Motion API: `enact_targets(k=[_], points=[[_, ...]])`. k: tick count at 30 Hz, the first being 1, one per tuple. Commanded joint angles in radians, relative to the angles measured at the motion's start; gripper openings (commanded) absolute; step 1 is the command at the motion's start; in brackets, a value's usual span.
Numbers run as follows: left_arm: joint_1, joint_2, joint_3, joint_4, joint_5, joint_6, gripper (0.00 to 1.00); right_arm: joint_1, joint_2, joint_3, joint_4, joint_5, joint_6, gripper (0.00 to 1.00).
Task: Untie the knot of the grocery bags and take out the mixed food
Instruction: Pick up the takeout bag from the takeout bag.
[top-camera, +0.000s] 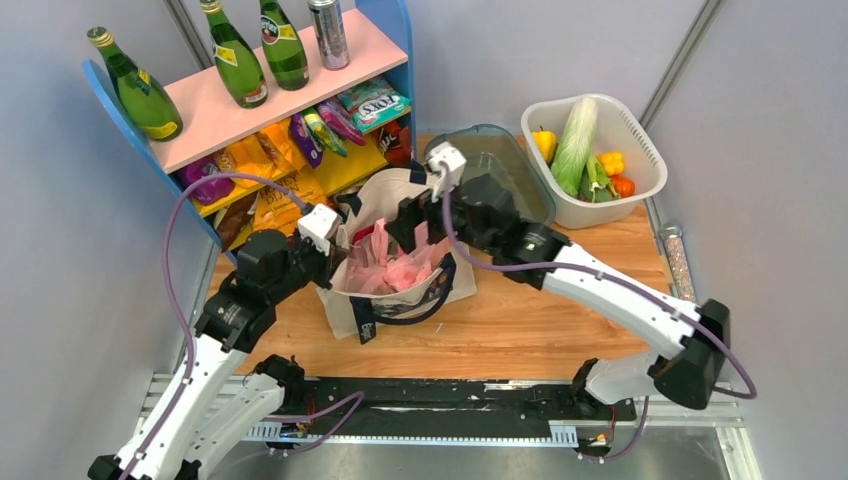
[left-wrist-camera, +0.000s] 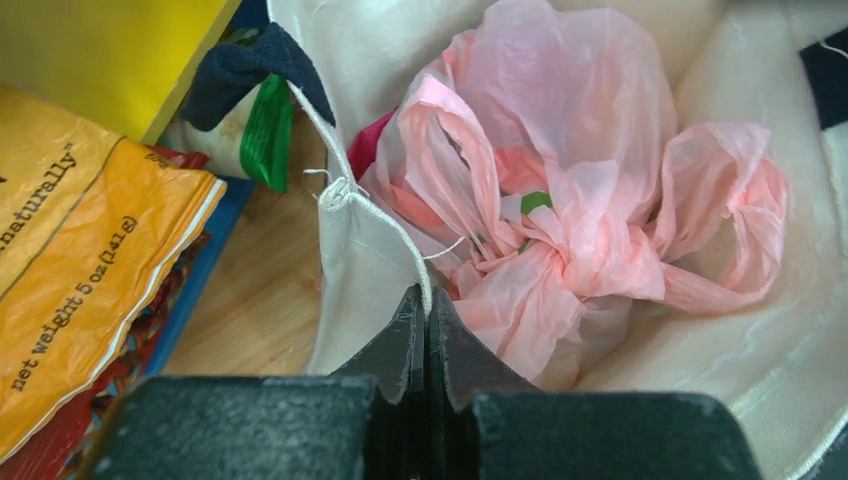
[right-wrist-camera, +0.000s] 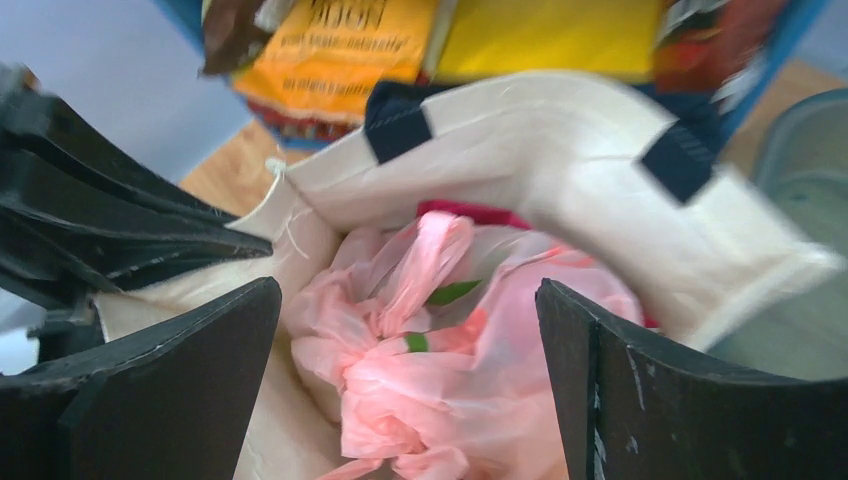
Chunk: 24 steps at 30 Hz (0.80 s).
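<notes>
**A:** Entry one, canvas tote (top-camera: 350, 312). Location?
**B:** On the wooden desk (top-camera: 540, 330), mouth up, navy handles. The pink plastic bag (top-camera: 398, 268) sits inside it.

**A:** The knot?
**B:** It can't be made out from overhead. The left wrist view shows it: knot (left-wrist-camera: 545, 255), handles twisted together with two loops standing out, at the middle of the tote's mouth. A green scrap (left-wrist-camera: 536, 202) shows through the film. A magenta packet (left-wrist-camera: 368, 148) is wedged between the bag and the tote's wall.

**A:** Left hand?
**B:** Left hand (left-wrist-camera: 427, 298): fingers fully together, pinching the tote's stitched rim on the shelf side.

**A:** Right hand?
**B:** Right hand (right-wrist-camera: 408, 290): fingers spread wide, gripping nothing, over the tote's mouth with the pink bag between them. I cannot tell if they touch the bag, because that view is blurred.

**A:** Surroundings?
**B:** These show in the overhead view.
- Behind and left of the tote: a blue shelf unit (top-camera: 300, 85) with a pink top, carrying green bottles (top-camera: 240, 60) and one can (top-camera: 328, 32). Snack packets (top-camera: 270, 160) are on the shelf below.
- Behind and right of the tote: a clear tub (top-camera: 510, 165).
- Beyond the tub: a white basket (top-camera: 610, 210) holding a pale cabbage (top-camera: 577, 140) and peppers (top-camera: 612, 162).
- Grey walls stand left, behind and right.
</notes>
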Motion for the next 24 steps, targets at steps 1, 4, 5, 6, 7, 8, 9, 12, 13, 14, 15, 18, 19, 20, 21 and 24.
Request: enact_targets(k=[1, 4, 5, 6, 7, 8, 9, 12, 13, 14, 15, 18, 19, 20, 21, 24], points=[[-0.004, -0.061, -0.020, 0.139, 0.115, 0.050, 0.00, 0.086, 0.102, 0.044, -0.027, -0.002, -0.013, 1.00], [-0.004, -0.064, -0.024, 0.140, 0.120, 0.055, 0.00, 0.125, 0.163, 0.031, -0.028, 0.016, -0.004, 1.00], [-0.004, -0.063, -0.024, 0.142, 0.126, 0.056, 0.00, 0.130, 0.183, 0.025, -0.030, 0.016, 0.005, 1.00], [-0.004, -0.062, -0.026, 0.141, 0.130, 0.058, 0.00, 0.132, 0.204, 0.019, -0.035, 0.013, 0.014, 1.00], [-0.004, -0.061, -0.026, 0.143, 0.137, 0.059, 0.00, 0.132, 0.224, 0.012, -0.042, 0.014, 0.022, 1.00], [-0.004, -0.060, -0.028, 0.144, 0.141, 0.060, 0.00, 0.132, 0.245, 0.006, -0.051, 0.022, 0.028, 1.00], [-0.004, -0.060, -0.028, 0.145, 0.146, 0.060, 0.00, 0.133, 0.266, 0.004, -0.069, 0.046, 0.039, 1.00], [-0.004, -0.057, -0.031, 0.147, 0.144, 0.062, 0.00, 0.132, 0.312, -0.001, -0.128, 0.167, 0.075, 1.00], [-0.004, -0.057, -0.031, 0.146, 0.142, 0.063, 0.00, 0.132, 0.313, -0.011, -0.137, 0.213, 0.083, 1.00], [-0.004, -0.056, -0.031, 0.146, 0.139, 0.065, 0.00, 0.132, 0.308, -0.024, -0.140, 0.256, 0.086, 1.00], [-0.004, -0.056, -0.031, 0.148, 0.136, 0.066, 0.00, 0.132, 0.297, -0.038, -0.140, 0.285, 0.083, 1.00], [-0.004, -0.049, -0.033, 0.147, 0.124, 0.069, 0.00, 0.130, 0.260, -0.057, -0.132, 0.314, 0.049, 1.00], [-0.004, -0.048, -0.032, 0.147, 0.122, 0.072, 0.00, 0.130, 0.250, -0.056, -0.127, 0.312, 0.033, 1.00], [-0.004, -0.044, -0.033, 0.147, 0.117, 0.072, 0.00, 0.130, 0.241, -0.052, -0.128, 0.312, 0.021, 1.00], [-0.004, -0.039, -0.031, 0.146, 0.114, 0.074, 0.00, 0.128, 0.233, -0.046, -0.128, 0.310, 0.011, 1.00], [-0.004, -0.034, -0.031, 0.142, 0.108, 0.076, 0.00, 0.112, 0.213, -0.021, -0.130, 0.270, -0.005, 1.00]])
